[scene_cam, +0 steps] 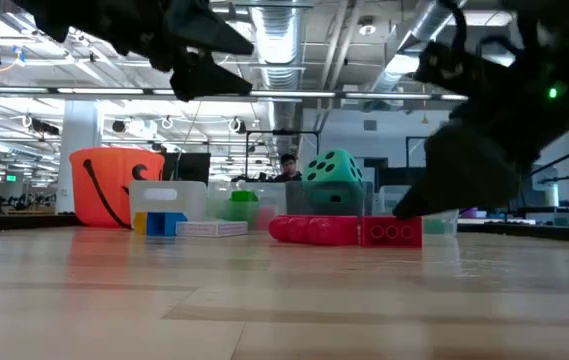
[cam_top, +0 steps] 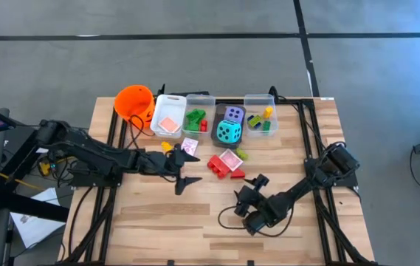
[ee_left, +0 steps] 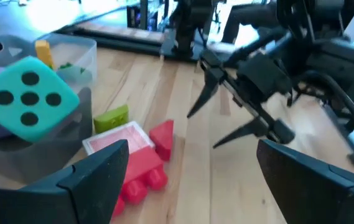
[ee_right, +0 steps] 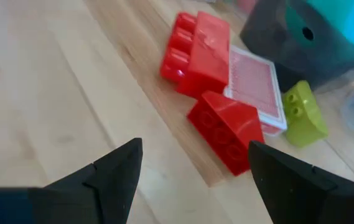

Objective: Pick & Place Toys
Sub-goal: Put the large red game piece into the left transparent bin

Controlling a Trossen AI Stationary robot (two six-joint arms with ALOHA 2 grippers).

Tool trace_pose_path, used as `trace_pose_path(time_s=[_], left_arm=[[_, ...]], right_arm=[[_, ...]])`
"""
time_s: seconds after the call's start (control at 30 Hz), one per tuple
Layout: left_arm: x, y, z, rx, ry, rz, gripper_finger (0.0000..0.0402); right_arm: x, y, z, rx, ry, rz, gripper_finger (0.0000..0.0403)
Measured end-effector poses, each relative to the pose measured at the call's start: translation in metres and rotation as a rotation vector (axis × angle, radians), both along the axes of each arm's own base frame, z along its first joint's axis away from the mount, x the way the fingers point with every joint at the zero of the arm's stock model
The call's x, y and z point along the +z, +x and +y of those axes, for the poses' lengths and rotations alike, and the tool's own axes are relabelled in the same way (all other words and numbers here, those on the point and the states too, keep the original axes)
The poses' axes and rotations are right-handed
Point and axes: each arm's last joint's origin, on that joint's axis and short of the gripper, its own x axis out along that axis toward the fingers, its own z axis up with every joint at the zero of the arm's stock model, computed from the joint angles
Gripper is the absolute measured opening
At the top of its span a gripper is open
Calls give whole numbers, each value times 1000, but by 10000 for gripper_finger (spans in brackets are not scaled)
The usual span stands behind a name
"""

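Right gripper (cam_top: 245, 185) hangs just short of the loose pile mid-table, jaws apart and empty, aimed at the nearer red brick (ee_right: 226, 129). That brick lies by itself on the wood, just beside a bigger red brick (ee_right: 192, 46), with a pink-white card (ee_right: 256, 87) pack tucked against both and a lime-green brick (ee_right: 304, 112) on the far side of the pack. The bricks look like hard, light moulded plastic: stiff, a bit slick, no give. I'd pinch across the flat long sides, not over the studs. The card pack lies flat but is thick enough to grip by its sides; better left until the bricks are gone. Left gripper (cam_top: 187, 168) sits over the table centre-left, jaws spread wide, nothing in them, near another card (cam_top: 189, 145) pack and a small yellow piece (cam_top: 167, 146). The teal die (cam_top: 229, 132) and purple die (cam_top: 233, 113) are already in the dark bin (cam_top: 217, 117); they look soft and squashy. Clear bins (cam_top: 260, 100) and the orange bucket (cam_top: 134, 102) line the back edge, with green pieces (cam_top: 194, 117) in one. There's plenty of bare wood on the near side of the pile for an approach. Watch the gap between the two grippers: they're close across the middle, and the bin walls behind the pile limit overshoot.
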Motion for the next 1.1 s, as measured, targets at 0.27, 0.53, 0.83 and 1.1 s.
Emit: trace_pose_path(time_s=[0.27,0.53,0.83,1.1], left_arm=[[-26,11,-1,-46,162,110,347],[-54,35,18,-9,286,148,347],[-52,79,62,-112,308,306,347],[-75,106,71,-258,360,503,347]], right_arm=[[-8,7,-6,-29,85,-119,285],[-2,24,-5,5,129,-232,285],[3,31,-2,62,106,-248,286],[0,29,-3,54,119,-250,286]])
